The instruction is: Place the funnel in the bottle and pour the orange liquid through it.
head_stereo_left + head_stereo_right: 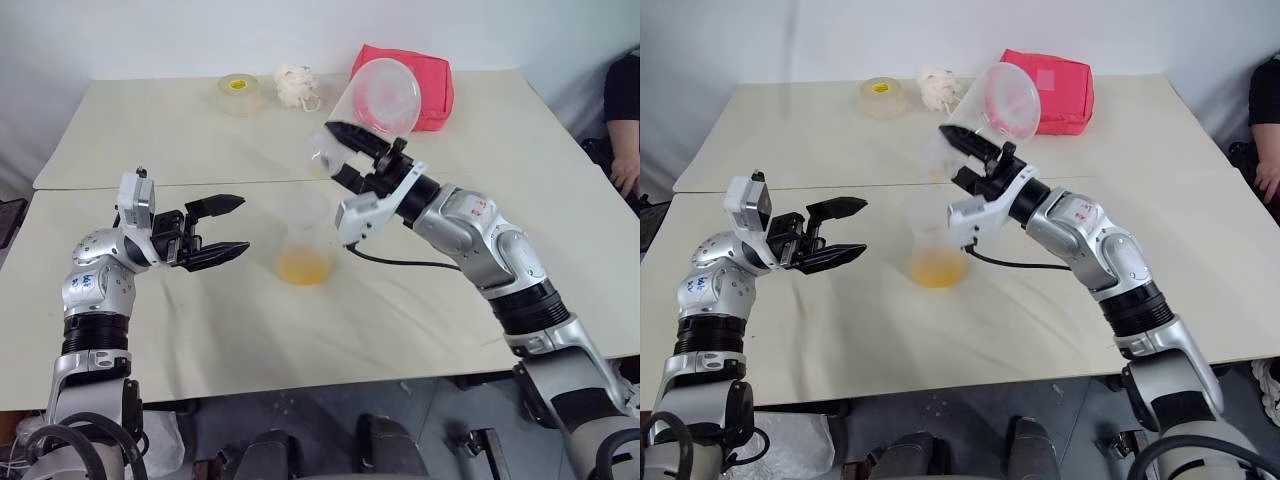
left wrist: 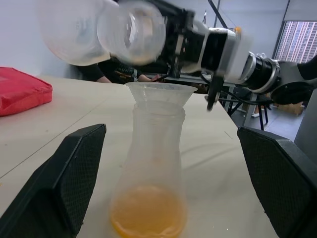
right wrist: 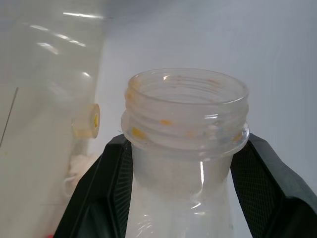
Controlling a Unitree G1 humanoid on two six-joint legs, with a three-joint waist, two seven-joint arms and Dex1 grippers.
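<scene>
funnel (image 2: 159,94) seated in bottle (image 2: 151,173), plain from left wrist

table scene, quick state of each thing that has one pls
bottle: upright on the table, orange liquid pooled in its base
funnel: seated in the bottle's mouth
second flask: lifted and tipped over the funnel, looks emptied, only orange drops at its mouth
right gripper: shut on the second flask's neck
left gripper: open, holding nothing, beside the bottle
</scene>
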